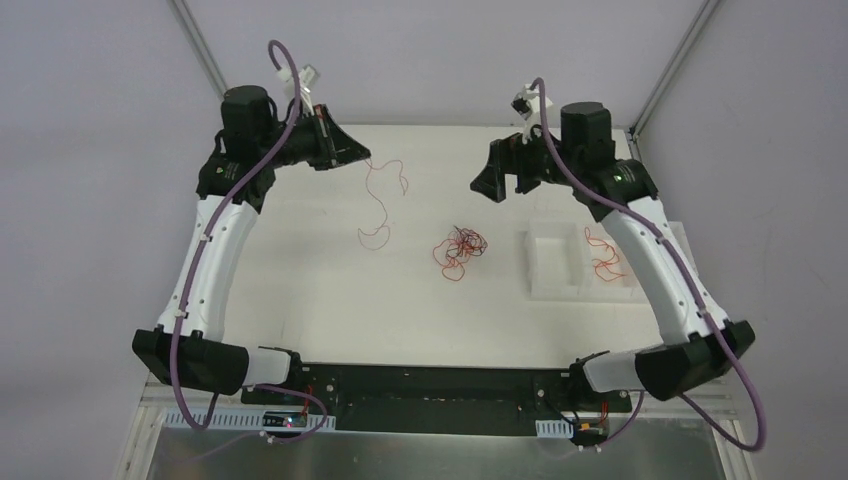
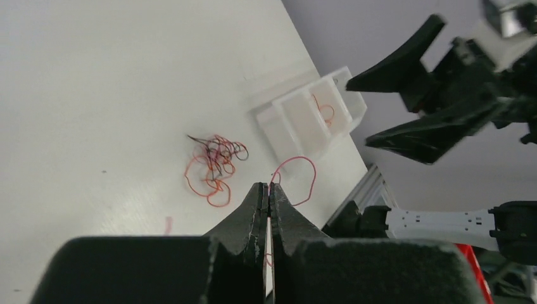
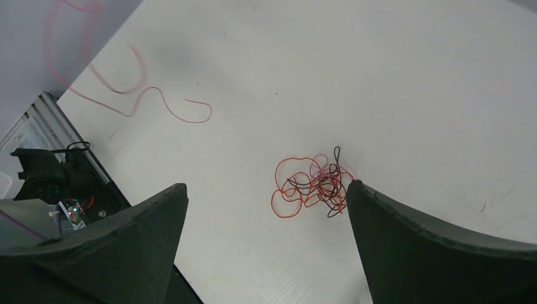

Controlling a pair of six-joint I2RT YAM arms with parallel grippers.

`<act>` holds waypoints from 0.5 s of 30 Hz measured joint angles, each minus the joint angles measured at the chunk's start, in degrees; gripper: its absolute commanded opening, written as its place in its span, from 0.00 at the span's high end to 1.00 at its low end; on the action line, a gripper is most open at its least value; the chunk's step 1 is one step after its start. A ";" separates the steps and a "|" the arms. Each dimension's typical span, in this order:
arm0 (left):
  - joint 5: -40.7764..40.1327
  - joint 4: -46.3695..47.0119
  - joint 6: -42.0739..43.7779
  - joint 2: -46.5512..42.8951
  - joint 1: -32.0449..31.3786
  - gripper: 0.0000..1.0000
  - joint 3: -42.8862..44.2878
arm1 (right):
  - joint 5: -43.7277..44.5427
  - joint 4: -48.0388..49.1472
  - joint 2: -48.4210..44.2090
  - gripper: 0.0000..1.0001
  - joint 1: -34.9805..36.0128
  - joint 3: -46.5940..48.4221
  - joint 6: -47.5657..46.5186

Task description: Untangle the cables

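A small wad of red-orange and black cables (image 1: 460, 250) lies at the middle of the white table. It also shows in the left wrist view (image 2: 215, 163) and in the right wrist view (image 3: 313, 183). My left gripper (image 1: 362, 153) is raised at the back left, shut on one loose red strand (image 1: 374, 197) that hangs down to the table. In its wrist view the jaws (image 2: 268, 187) pinch that strand (image 2: 313, 177). My right gripper (image 1: 490, 182) is open and empty above and behind the wad, which sits near its right fingertip (image 3: 267, 185).
A clear three-compartment tray (image 1: 552, 262) stands right of the wad, with a few red strands (image 1: 603, 255) in its middle compartment. The tray also shows in the left wrist view (image 2: 297, 117). The hanging strand's end (image 3: 196, 119) rests on the table, left of the wad.
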 measured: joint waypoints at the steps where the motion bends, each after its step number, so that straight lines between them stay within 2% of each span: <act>1: 0.52 -0.26 -0.35 0.44 -1.01 1.00 -1.36 | -0.35 -0.50 -2.25 0.01 0.26 0.09 -1.03; 4: 1.75 -0.81 -1.38 1.25 -4.61 1.00 -4.39 | -0.72 -2.49 -6.45 0.01 2.73 1.75 -3.48; 7: 2.56 -0.98 -2.82 1.68 -8.59 1.00 -5.75 | -1.09 -3.04 -6.49 0.02 7.34 4.09 -4.11; 11: 3.89 -0.55 -5.86 2.56 -12.24 1.00 -5.90 | -1.97 -3.02 -2.95 0.09 12.92 5.44 -2.95; 15: 4.96 0.66 -7.87 3.06 -12.61 1.00 -6.27 | -2.36 -2.67 2.14 0.13 15.72 6.03 -0.39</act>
